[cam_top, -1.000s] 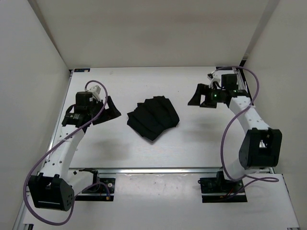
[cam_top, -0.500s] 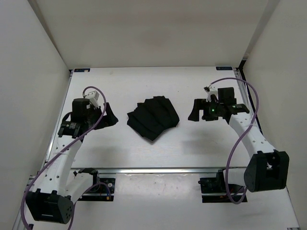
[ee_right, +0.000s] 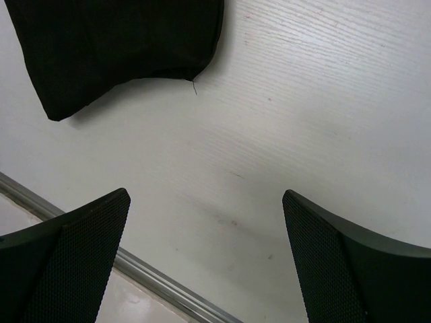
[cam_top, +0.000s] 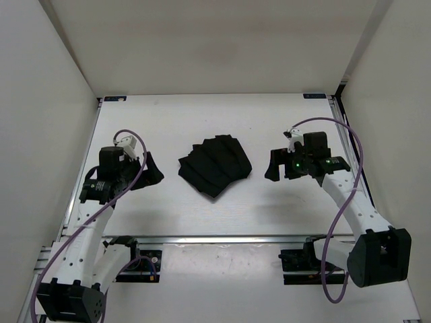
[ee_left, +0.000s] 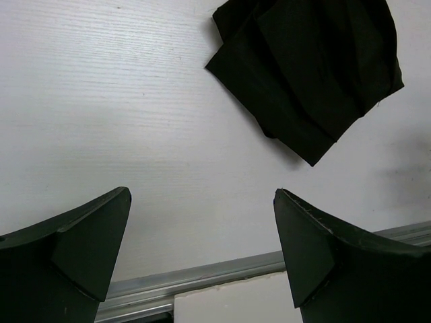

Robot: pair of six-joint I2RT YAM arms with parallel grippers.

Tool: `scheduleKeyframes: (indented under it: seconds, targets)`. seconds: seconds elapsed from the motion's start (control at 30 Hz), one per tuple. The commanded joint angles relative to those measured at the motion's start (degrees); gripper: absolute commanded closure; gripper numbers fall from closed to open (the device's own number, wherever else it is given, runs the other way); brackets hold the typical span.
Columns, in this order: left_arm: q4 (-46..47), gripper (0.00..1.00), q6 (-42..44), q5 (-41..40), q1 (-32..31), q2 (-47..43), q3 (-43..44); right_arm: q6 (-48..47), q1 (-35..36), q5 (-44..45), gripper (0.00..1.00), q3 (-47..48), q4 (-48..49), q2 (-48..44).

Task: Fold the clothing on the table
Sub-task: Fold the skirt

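**Clothing lies in a layered bundle; you hold nothing, and both jaws are spread wide.**
The clothing (cam_top: 215,166) sits in the middle of the table (cam_top: 269,121). Your left jaws hang well to its left and your right jaws well to its right, both fully spread and empty. You look to be between folds, or nearly done. The fabric is soft matte black with parallel pleat lines, its layers stacked with stepped edges and one pointed corner aimed at the near rail (cam_top: 222,238). If you want another fold, come in low at an outer edge, pinch only the top layers and carry them across without dragging the stack. The table is white with a fine straight grain. A loose thread (ee_right: 194,87) hangs from one edge of the clothing.
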Motion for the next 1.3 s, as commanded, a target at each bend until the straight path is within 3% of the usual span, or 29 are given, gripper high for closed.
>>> scheduleKeyframes:
  seconds: [0.0, 0.1, 0.2, 0.37, 0.5, 0.73, 0.97, 1.07, 1.27]
  targets:
    - [0.69, 0.02, -0.97, 1.39, 0.45, -1.07, -0.73, -3.65, 1.47, 1.64, 0.01, 0.1, 2.48, -1.0]
    - [2.71, 0.01, -4.47, 3.06, 0.36, -0.9, -2.74, -4.2, 3.23, 2.17, 0.04, 0.36, 2.31, 0.4]
    - [11.11, 0.01, -12.02, 6.74, -2.53, -2.82, -9.41, -3.15, 3.32, 1.65, 0.09, 0.71, 3.27, 2.59]
    - [22.9, 0.01, -18.72, 2.89, -14.39, -6.6, -16.97, 0.8, -0.88, -5.72, 0.09, 2.65, 5.02, 7.42]
    - [29.16, 0.01, -18.73, 9.47, -11.61, -8.45, -21.9, 5.02, -7.03, -13.8, 0.08, 2.91, 7.57, 13.04]
    - [23.2, 0.02, -16.88, 12.73, -5.88, -11.44, -21.64, 15.57, -9.77, -25.07, 0.04, 3.61, 15.83, 22.97]
    - [16.27, 0.01, -16.09, 11.86, -6.41, -13.9, -20.86, 14.97, -7.48, -21.9, 0.03, 15.29, 13.21, 33.62]
    - [13.18, 0.02, -15.65, 10.89, -6.06, -15.83, -20.33, 9.44, -6.79, -21.39, 0.01, 18.72, 10.49, 38.01]
    - [10.71, 0.01, -16.96, 11.94, -3.51, -16.89, -21.29, 8.55, -6.09, -22.96, 0.04, 18.91, 12.76, 42.85]
